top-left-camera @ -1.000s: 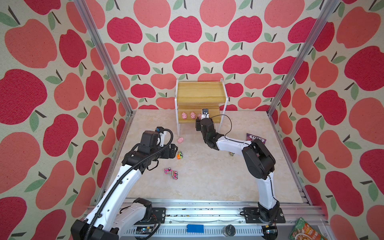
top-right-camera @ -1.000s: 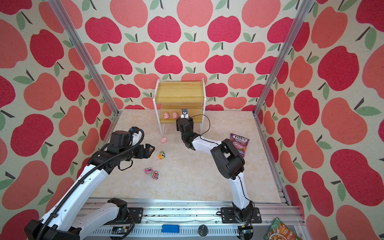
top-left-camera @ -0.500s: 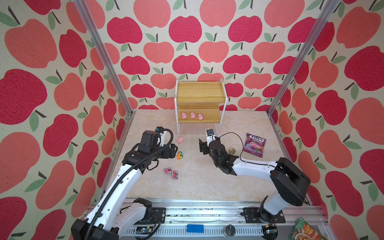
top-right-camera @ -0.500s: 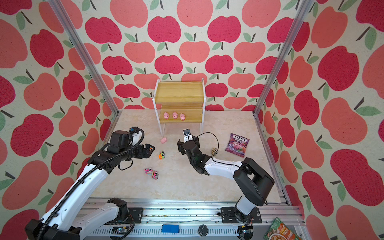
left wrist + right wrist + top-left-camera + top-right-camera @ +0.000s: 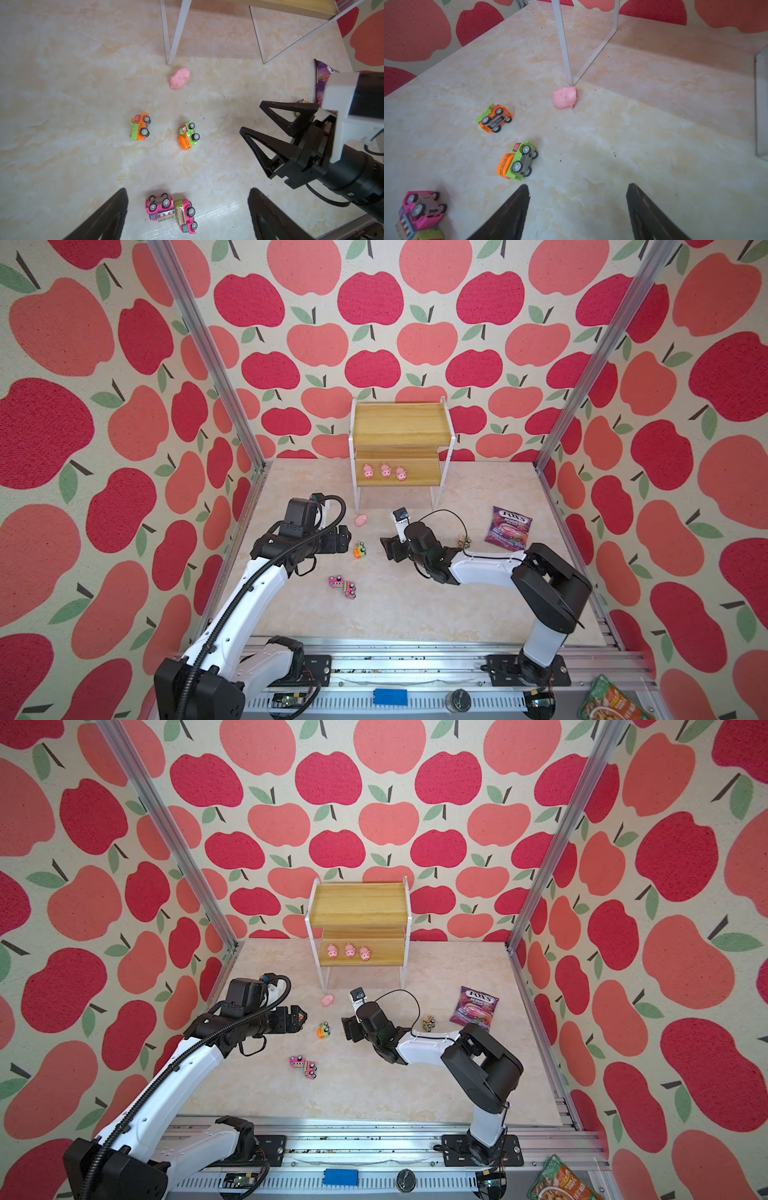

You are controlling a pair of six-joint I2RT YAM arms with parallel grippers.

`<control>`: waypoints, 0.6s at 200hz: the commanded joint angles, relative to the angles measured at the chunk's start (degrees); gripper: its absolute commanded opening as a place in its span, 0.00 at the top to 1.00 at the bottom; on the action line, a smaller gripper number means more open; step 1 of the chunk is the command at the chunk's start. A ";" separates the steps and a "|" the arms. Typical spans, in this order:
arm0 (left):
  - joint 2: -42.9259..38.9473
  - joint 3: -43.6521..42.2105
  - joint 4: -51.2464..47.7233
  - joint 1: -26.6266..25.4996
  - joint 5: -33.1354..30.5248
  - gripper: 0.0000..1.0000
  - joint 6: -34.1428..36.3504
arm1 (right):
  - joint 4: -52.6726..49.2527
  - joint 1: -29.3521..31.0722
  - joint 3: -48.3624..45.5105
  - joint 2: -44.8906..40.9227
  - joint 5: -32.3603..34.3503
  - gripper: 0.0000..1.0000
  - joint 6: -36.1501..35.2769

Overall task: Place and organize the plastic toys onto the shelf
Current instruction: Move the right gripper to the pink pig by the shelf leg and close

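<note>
Both top views: a small two-tier rack of yellowish wood-grain boards on thin white metal legs (image 5: 401, 423) stands at upper centre, against the back wall. Three tiny pink pig figures (image 5: 385, 471) sit in a row on the left half of its lower board. Fourth pink pig (image 5: 360, 520) lies on the pale marbled tabletop (image 5: 415, 605), just beside the rack's front left leg.

Left gripper (image 5: 347, 540) is left of centre, jaws spread wide, gripping nothing. Right gripper (image 5: 384, 549) is at centre, facing it, jaws also apart and empty. Between them lies a green truck with orange drum (image 5: 360, 550). Left wrist view shows an orange truck with green bed (image 5: 140, 126) near it, both on their sides.

Two pink trucks (image 5: 343, 585) touch each other, lower left of centre. A tiny brownish truck (image 5: 463, 540) lies near the purple candy bag (image 5: 508, 527), right of centre.
</note>
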 commanded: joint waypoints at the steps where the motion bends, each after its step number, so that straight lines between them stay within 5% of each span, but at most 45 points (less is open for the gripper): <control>1: 1.18 0.09 -1.13 0.62 -1.11 0.07 0.42 | 2.11 0.24 5.76 5.60 -3.50 0.24 4.45; 120: 1.61 0.05 -0.69 0.72 1.12 0.07 0.26 | 14.73 -3.15 18.73 23.78 -4.35 0.27 22.34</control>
